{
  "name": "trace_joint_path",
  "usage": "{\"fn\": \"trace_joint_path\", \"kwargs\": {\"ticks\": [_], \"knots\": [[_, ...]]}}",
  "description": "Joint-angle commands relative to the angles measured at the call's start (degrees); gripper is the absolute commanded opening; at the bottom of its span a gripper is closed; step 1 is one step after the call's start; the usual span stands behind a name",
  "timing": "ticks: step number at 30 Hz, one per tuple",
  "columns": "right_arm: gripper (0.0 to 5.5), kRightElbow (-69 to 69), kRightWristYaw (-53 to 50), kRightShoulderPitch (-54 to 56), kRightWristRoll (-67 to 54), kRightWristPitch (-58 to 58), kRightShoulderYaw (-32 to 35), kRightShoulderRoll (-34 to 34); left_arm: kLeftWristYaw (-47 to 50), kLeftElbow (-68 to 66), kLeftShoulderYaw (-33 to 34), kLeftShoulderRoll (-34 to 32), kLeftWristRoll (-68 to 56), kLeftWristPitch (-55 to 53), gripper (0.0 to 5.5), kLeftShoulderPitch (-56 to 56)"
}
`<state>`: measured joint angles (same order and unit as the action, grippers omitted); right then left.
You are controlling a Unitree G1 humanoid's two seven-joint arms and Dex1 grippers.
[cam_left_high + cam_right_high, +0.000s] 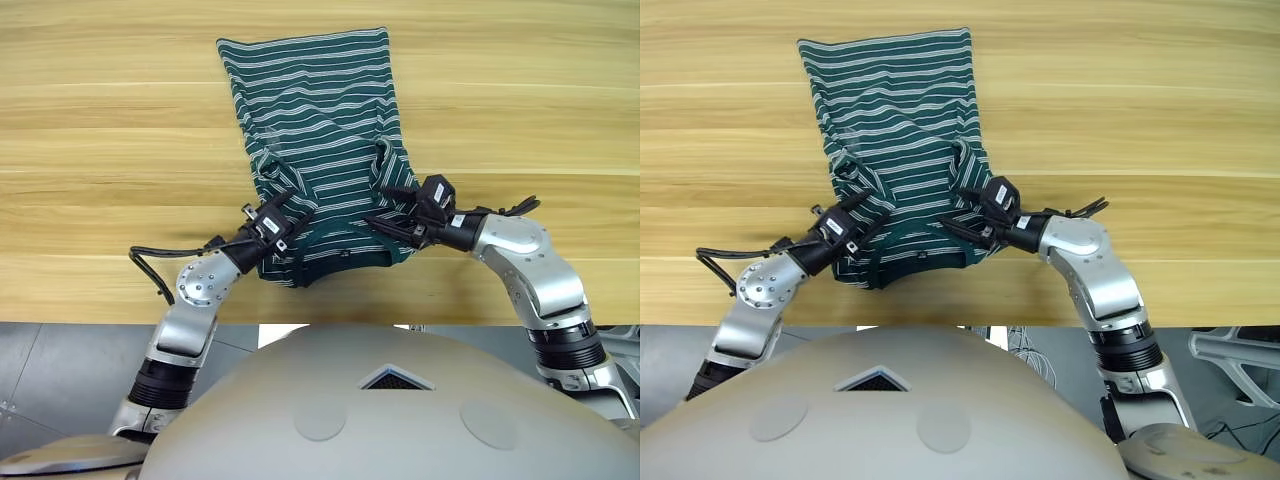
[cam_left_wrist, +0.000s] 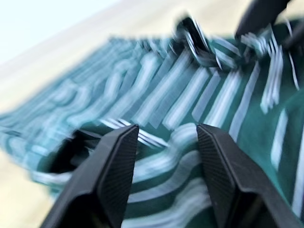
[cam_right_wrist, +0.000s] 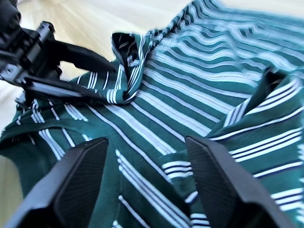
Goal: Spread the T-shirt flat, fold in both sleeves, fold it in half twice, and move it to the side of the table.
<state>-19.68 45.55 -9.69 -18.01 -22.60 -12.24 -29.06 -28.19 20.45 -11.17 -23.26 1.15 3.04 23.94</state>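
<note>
Wood-plank tabletop [image 1: 100, 120] carries a dark green T-shirt [image 1: 315, 110] with white stripes. The shirt's long axis runs straight away from both grippers: straight hem at the far end, neck end nearest the robot and lying between the grippers. The far half is flat and the near half rumpled, with a raised bunch of cloth just ahead of each gripper. The left gripper [image 1: 290, 208] is at the near left corner of the shirt, fingers spread apart and not clamping, striped cloth lying under and between them in the left wrist view [image 2: 166, 130]. The right gripper [image 1: 388, 218] is at the near right corner, fingers likewise spread [image 3: 147, 140] low over the cloth. The right wrist view also catches the left gripper beyond a twisted fold. The head views show the shirt's whole outline and both arms angled inward.
</note>
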Motion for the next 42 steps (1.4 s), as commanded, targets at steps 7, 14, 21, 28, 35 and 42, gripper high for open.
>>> {"fn": "trace_joint_path", "kwargs": {"ticks": [7, 14, 21, 28, 35, 42], "knots": [[3.52, 7.55, 6.02, 8.54, -6.99, 8.72, 10.67, 0.07, -1.13, -0.28, 14.71, -0.70, -14.34, 3.62, 2.17, -2.30], [3.52, 25.27, 0.98, 18.79, 1.17, 11.95, 6.78, 4.69, 0.22, -17.63, 12.68, 2.07, -11.21, 2.64, 2.17, -11.45], [3.52, 41.50, 15.61, 18.72, 5.88, 44.19, 10.46, -6.45, -6.57, -14.19, 20.46, -4.41, -13.89, 16.14, 2.17, -2.56], [5.07, 47.85, 22.62, 17.42, 13.73, 61.76, 9.24, -17.81, -24.19, -17.55, 34.20, -20.61, -15.63, 27.23, 2.90, 8.51], [5.23, 52.86, 14.91, 16.40, 23.83, 84.67, 3.09, -15.35, -16.07, -20.21, 26.06, -21.16, 10.24, 38.81, 2.96, 4.88], [5.23, 54.26, 10.71, 16.49, 24.89, 86.83, -2.39, -13.84, -13.78, -21.49, 18.72, -21.08, 12.46, 41.29, 2.96, 5.77]]}}
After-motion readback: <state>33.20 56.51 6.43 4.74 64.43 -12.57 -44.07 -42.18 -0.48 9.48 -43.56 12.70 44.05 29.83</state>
